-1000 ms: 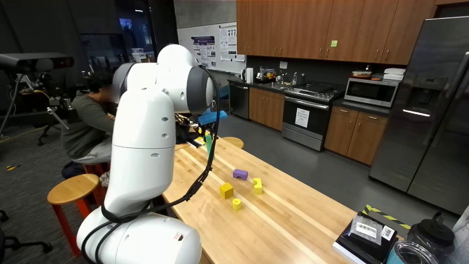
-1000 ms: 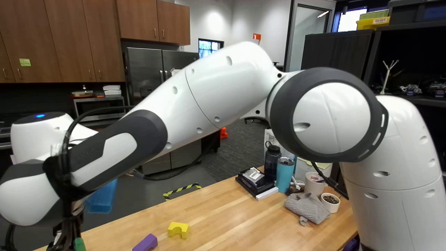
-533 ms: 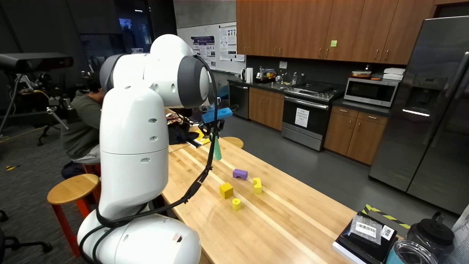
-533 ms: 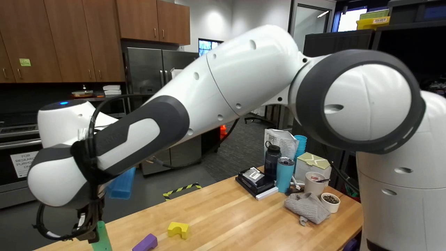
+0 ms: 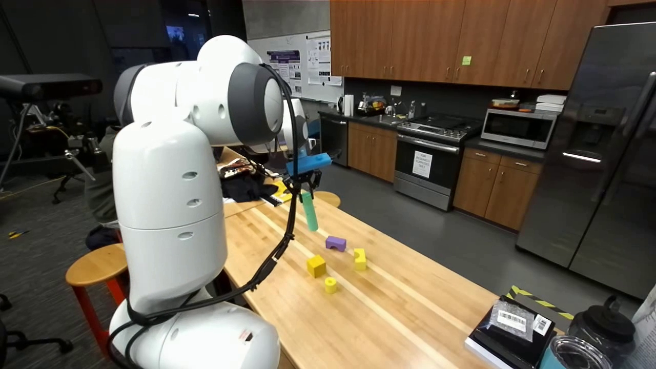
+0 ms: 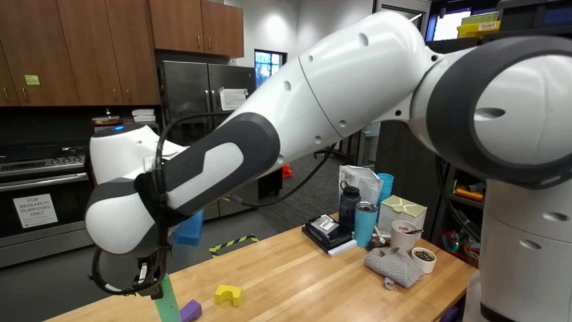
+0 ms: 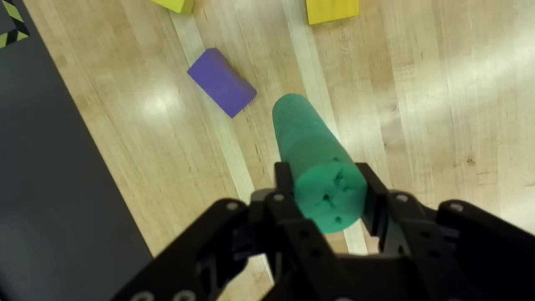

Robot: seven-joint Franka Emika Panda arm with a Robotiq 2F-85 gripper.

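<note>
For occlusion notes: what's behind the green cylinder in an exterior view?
Part of the purple arch block, on the wooden table; the part covered by the green cylinder can't be seen.

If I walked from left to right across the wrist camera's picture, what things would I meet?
Yellow-and-black striped floor marking, yellow arch-shaped block, purple rectangular block, then long green cylinder held by the black gripper. The golden-yellow cube shares the cylinder's left-right stretch, so I left it out.

From left in an exterior view: a cylinder (image 5: 310,214) in the gripper (image 5: 306,195) above the table (image 5: 384,323), an arch block (image 5: 335,243), a second arch block (image 5: 361,260). Nearer, a round block (image 5: 330,286) sits before a cube (image 5: 316,266); near right, a tumbler (image 5: 574,354).
</note>
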